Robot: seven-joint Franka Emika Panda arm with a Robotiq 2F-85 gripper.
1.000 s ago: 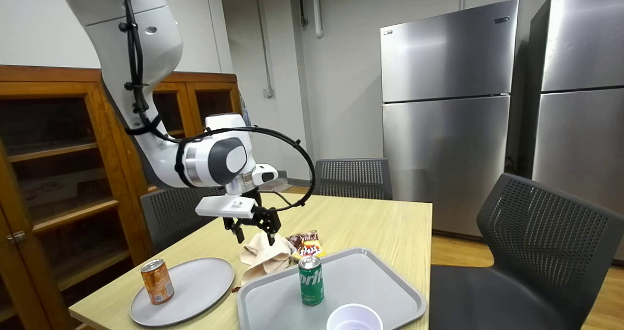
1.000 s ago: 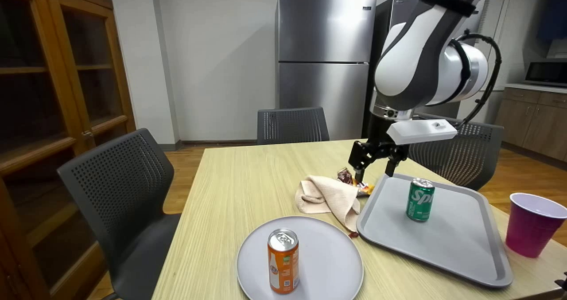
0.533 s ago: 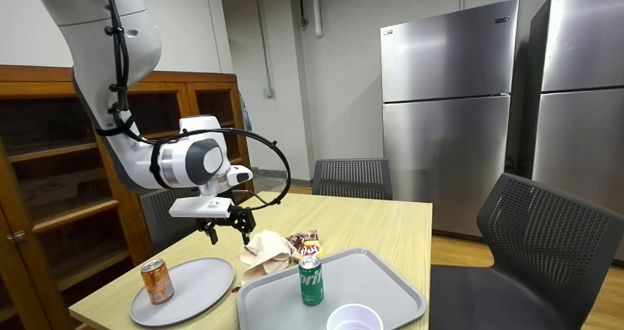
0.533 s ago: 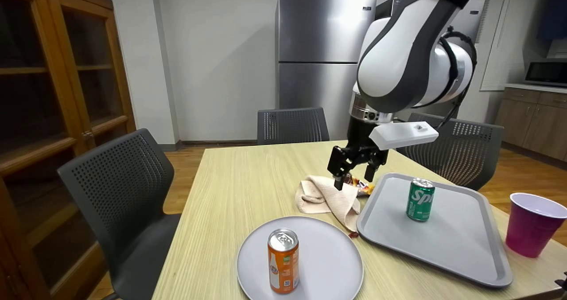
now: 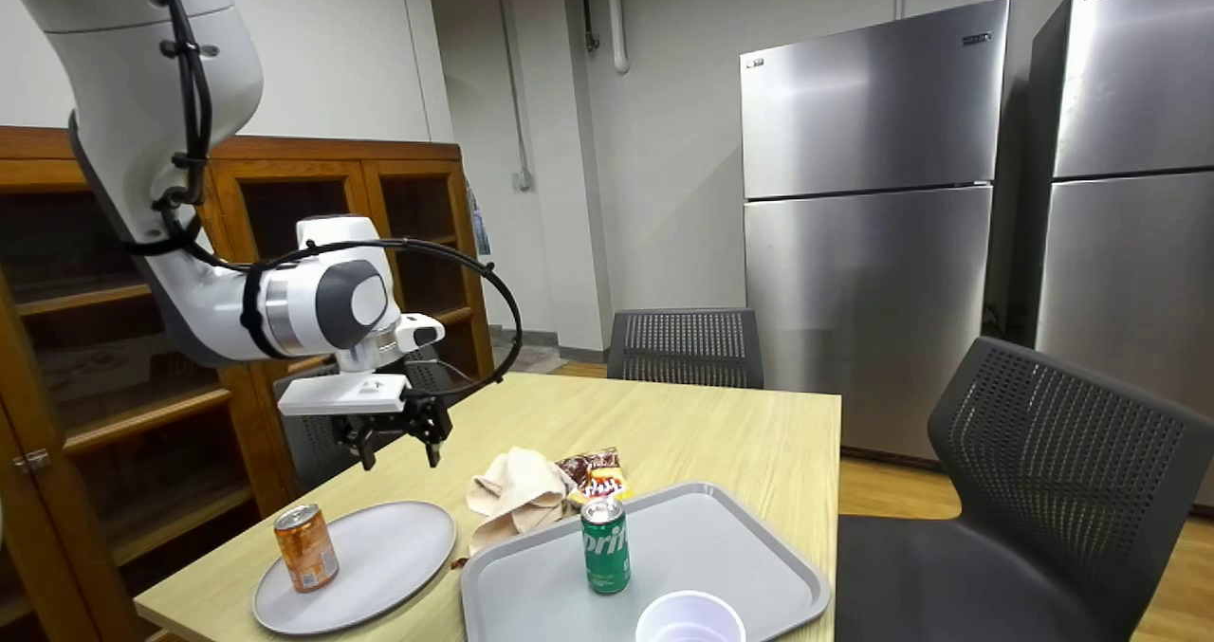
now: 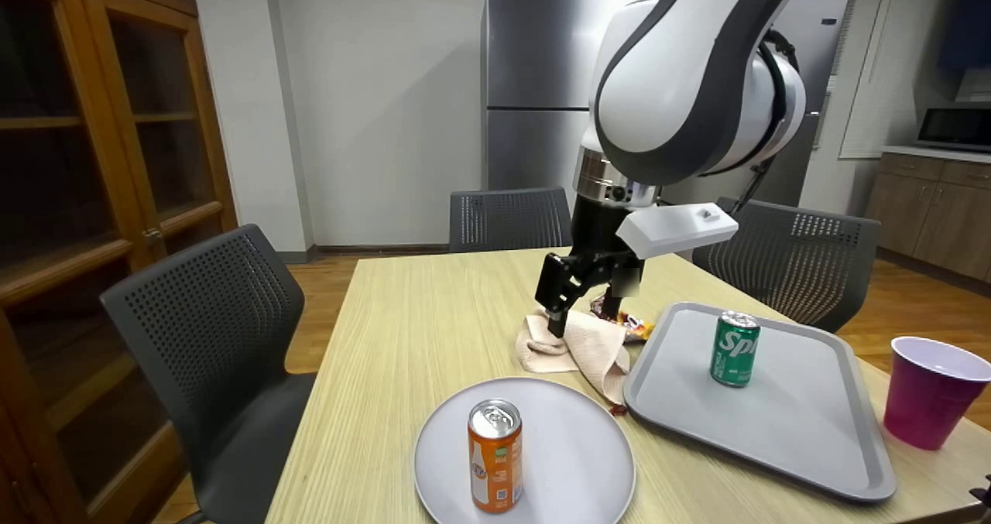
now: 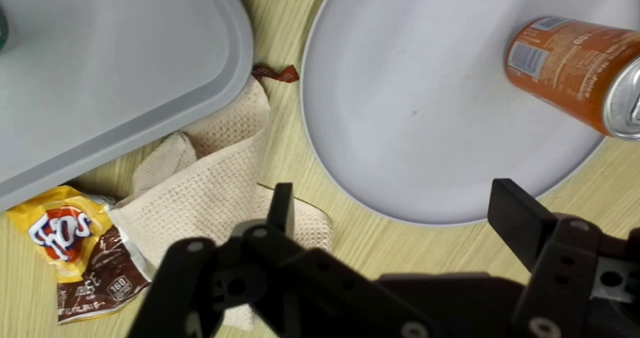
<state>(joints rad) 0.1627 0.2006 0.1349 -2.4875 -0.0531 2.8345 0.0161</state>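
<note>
— Black gripper [image 7: 391, 198] status?
— It's held above the table [image 6: 433, 315], fingers [image 7: 520, 223] spread wide apart, only air framed between them.
— What's found closest?
— Beige cloth [image 7: 210, 188]: rumpled on the tabletop, overlapped by one finger in the wrist view. Grey plate [image 7: 400, 128]: rim overlapped by the other finger there.
— Plate load?
— Orange can [image 7: 570, 73]. Stood upright on the plate, as shown in both exterior views.
— Next out?
— Snack bag [image 7: 85, 250], yellow and brown, laid against the cloth. Grey tray [image 7: 125, 68] is set down alongside, its rim closely bordered by the cloth.
— Tray load?
— Green Sprite can [image 6: 734, 350], stood upright. Purple cup [image 6: 933, 400] is placed just beside the tray, as seen in an exterior view.
— Surroundings?
— Dark chairs [image 6: 511, 220] are placed around the table. Steel refrigerators [image 5: 868, 272] are stood by the wall, and a glass-doored wooden cabinet [image 6: 97, 121] is set off to one side.
</note>
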